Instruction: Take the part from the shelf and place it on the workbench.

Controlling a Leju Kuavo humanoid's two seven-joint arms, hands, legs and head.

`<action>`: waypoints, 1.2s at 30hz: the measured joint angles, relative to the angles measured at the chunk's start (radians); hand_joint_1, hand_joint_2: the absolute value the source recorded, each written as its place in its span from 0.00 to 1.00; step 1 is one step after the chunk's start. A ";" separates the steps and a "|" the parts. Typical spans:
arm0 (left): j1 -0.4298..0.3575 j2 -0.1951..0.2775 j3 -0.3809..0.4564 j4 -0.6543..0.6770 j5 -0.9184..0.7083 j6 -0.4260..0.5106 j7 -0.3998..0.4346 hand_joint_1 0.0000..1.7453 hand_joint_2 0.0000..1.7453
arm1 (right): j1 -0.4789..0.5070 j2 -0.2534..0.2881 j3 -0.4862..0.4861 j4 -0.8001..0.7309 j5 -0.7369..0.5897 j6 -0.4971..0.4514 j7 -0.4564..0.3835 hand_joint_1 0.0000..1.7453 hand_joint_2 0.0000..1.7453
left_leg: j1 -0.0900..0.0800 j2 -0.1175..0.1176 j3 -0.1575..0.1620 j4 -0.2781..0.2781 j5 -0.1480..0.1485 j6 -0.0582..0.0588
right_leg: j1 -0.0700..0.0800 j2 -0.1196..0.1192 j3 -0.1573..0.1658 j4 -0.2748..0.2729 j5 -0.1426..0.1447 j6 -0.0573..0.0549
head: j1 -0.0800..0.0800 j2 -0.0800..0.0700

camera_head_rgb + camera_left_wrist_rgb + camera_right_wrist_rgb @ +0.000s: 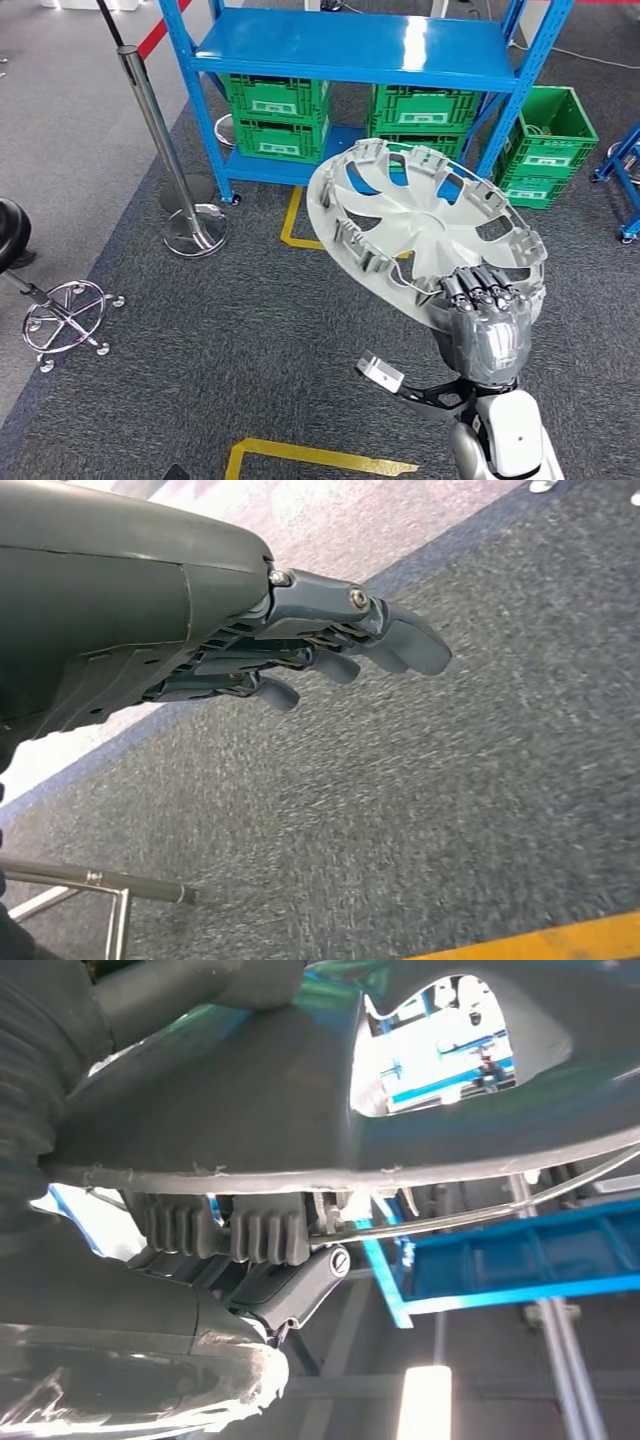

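Observation:
The part is a silver wheel cover (423, 225), held up in the air in front of the blue shelf (347, 50). My right hand (487, 320) grips its near rim, fingers curled over the edge. In the right wrist view the cover's grey underside (302, 1090) spans the picture, with my fingers (256, 1230) clamped on its rim. My left hand (317, 645) hangs over the grey carpet with its fingers stretched out and nothing in it.
Green crates (275, 115) sit on the shelf's lower level, and another green crate (547, 140) stands on the floor at the right. A chrome post on a round base (189, 225) and a stool base (64, 320) stand at the left. Yellow tape (309, 455) marks the carpet.

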 joint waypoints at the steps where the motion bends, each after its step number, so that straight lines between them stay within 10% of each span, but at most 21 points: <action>1: 0.000 0.000 0.001 0.000 0.001 -0.001 -0.001 0.00 1.00 | 0.000 -0.001 0.000 0.000 0.000 0.000 0.000 1.00 1.00 | 0.000 0.001 -0.010 0.001 0.007 0.002 | -0.002 0.001 -0.028 0.066 -0.042 0.005 | 0.001 0.000; 4: 0.002 -0.002 0.003 0.000 0.003 -0.003 -0.005 0.00 1.00 | 0.001 -0.004 0.001 0.004 0.000 0.000 -0.001 1.00 1.00 | 0.000 0.001 -0.040 0.008 0.025 0.002 | -0.005 0.001 -0.072 0.222 -0.111 0.014 | 0.002 0.000; 9: 0.001 -0.004 0.004 0.000 0.003 -0.004 -0.008 0.00 1.00 | 0.000 -0.006 0.002 0.008 0.000 -0.001 -0.001 1.00 1.00 | -0.003 0.000 -0.070 0.038 0.031 -0.012 | -0.012 0.001 0.106 -0.041 -0.032 0.012 | 0.003 0.000; 13: 0.002 -0.001 0.004 0.000 0.003 -0.003 -0.009 0.00 1.00 | 0.001 -0.007 0.002 0.010 0.000 -0.001 -0.002 1.00 1.00 | -0.005 -0.001 -0.089 0.056 0.031 -0.032 | -0.013 0.003 0.108 -0.058 -0.026 -0.013 | 0.003 0.000; 19: 0.004 -0.001 0.006 0.000 0.003 -0.004 -0.010 0.00 1.00 | -0.001 -0.008 0.001 0.012 0.000 -0.002 -0.004 1.00 1.00 | 0.010 -0.004 -0.204 0.329 -0.114 -0.058 | -0.013 0.001 0.087 -0.059 -0.008 -0.035 | -0.006 0.000; 25: 0.002 0.002 0.010 0.000 0.003 -0.005 -0.012 0.00 1.00 | -0.002 -0.008 0.001 0.014 0.000 -0.003 -0.011 1.00 1.00 | 0.005 -0.006 -0.062 0.064 0.012 -0.029 | -0.006 0.003 0.077 -0.057 0.003 -0.022 | -0.005 0.000; 29: 0.004 0.003 0.013 0.000 0.003 -0.013 -0.012 0.00 1.00 | -0.004 -0.008 -0.004 0.014 0.000 -0.004 -0.029 1.00 1.00 | 0.007 -0.004 -0.065 0.039 0.020 -0.015 | -0.006 0.002 0.058 -0.044 -0.004 0.000 | -0.003 0.000; 34: 0.005 0.004 0.018 0.000 -0.001 -0.018 -0.012 0.00 1.00 | -0.004 -0.008 -0.038 0.016 0.000 -0.006 -0.080 1.00 1.00 | 0.006 -0.013 -0.077 0.034 0.034 -0.002 | -0.010 0.003 -0.048 0.206 -0.134 0.015 | 0.000 0.000; 36: 0.006 0.004 0.019 0.000 -0.005 -0.019 -0.012 0.00 1.00 | -0.001 -0.008 -0.053 0.018 0.000 -0.007 -0.097 1.00 1.00 | 0.005 -0.026 -0.079 0.037 0.036 -0.003 | -0.011 0.005 -0.020 0.174 -0.102 0.015 | 0.000 0.000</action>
